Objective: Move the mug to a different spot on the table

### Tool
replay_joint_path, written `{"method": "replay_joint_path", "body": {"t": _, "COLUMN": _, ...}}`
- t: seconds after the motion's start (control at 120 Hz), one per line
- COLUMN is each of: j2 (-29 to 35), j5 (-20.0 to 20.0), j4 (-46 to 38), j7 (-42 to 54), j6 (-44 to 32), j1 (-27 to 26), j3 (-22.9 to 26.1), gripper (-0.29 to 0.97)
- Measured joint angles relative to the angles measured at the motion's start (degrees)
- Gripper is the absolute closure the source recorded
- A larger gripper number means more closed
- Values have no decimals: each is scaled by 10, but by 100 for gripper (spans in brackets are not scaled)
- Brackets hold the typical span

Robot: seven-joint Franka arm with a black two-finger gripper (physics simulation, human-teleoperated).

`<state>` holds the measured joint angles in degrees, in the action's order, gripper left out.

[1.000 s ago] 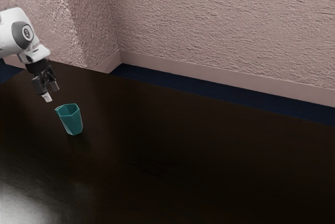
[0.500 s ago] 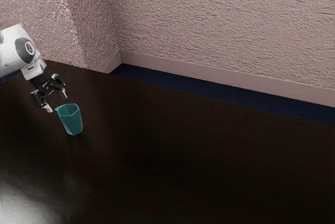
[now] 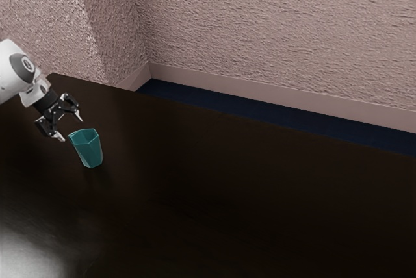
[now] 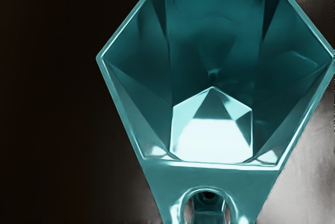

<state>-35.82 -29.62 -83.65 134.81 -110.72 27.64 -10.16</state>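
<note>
Wrist view looks straight down into the teal hexagonal mug (image 4: pixel 214 77), its handle (image 4: pixel 207 205) on the hand's side. Exterior view shows the hand (image 3: pixel 69 127), fingers spread wide and holding nothing, just above the rim toward the exterior view's left. The mug stands on the dark worktop (image 3: pixel 227 193), near the wall corner.

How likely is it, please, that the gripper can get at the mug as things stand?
Probably yes. The gripper hangs open close by the mug, near its rim on the exterior view's left. The mug stands upright on the table, and nothing shows between them.
</note>
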Motion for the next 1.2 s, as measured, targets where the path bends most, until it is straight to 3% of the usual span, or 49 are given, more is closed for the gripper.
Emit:
{"method": "replay_joint_path", "body": {"t": 0.675, "j2": 1, "j5": -36, "j4": -35, "j7": -27, "j6": -17, "j1": 2, "j3": 2, "gripper": 22}}
{"method": "replay_joint_path", "body": {"t": 0.808, "j2": 1, "j5": -42, "j4": -38, "j7": -29, "j6": -21, "j1": 2, "j3": 2, "gripper": 32}}
{"method": "replay_joint_path", "body": {"t": 1.0, "j2": 1, "j5": -54, "j4": -39, "j7": -34, "j6": -25, "j1": 2, "j3": 2, "gripper": 55}}
{"method": "replay_joint_path", "body": {"t": 1.2, "j2": 1, "j5": -62, "j4": -39, "j7": -38, "j6": -29, "j1": 3, "j3": 2, "gripper": 67}}
